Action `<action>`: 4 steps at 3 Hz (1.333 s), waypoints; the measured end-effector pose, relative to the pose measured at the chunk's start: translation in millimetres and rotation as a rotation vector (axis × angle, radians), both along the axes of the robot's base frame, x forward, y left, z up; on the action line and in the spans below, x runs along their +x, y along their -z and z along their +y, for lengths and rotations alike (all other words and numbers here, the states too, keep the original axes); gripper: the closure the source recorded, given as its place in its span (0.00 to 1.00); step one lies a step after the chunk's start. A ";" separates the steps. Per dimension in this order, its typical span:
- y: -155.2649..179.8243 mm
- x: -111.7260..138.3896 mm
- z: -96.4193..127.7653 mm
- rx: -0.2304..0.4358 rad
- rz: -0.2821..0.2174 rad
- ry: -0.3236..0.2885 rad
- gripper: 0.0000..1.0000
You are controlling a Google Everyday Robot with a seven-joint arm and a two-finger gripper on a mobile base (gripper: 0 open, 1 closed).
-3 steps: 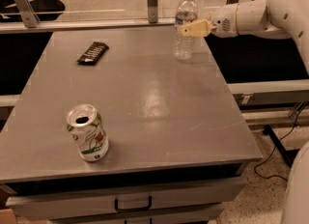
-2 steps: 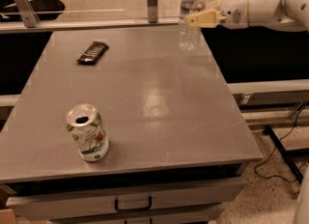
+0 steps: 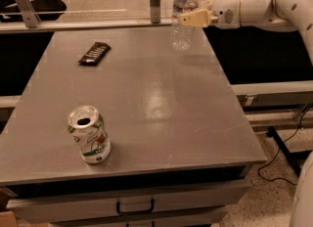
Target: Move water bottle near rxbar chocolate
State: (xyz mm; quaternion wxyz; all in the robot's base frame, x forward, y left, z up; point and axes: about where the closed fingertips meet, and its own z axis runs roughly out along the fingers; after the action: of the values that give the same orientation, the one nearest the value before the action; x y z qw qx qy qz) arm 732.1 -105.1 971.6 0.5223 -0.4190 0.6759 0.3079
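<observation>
One clear ribbed plastic water bottle [image 3: 183, 36], clamped in my gripper [image 3: 185, 18] at the far right corner of the grey counter [image 3: 161, 108]; the flat dark-brown rxbar chocolate wrapper [image 3: 94, 53] lies well apart near the far left corner.

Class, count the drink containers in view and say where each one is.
2. The water bottle is in the gripper, at the table's far right side. The can stands upright near the front left. None looks hidden.

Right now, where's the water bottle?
Camera view: the water bottle is upright at the far-right edge of the table, clamped in the gripper reaching in from the right; the rxbar chocolate lies well to its left.
</observation>
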 end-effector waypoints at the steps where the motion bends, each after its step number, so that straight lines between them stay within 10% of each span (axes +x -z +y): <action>1: -15.7 4.3 57.7 0.033 -0.059 -0.066 1.00; 4: -16.3 -6.6 236.2 0.042 -0.200 -0.253 1.00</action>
State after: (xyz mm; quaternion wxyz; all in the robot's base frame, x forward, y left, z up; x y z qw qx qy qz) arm 725.5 131.1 987.9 0.5527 -0.5182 0.5558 0.3421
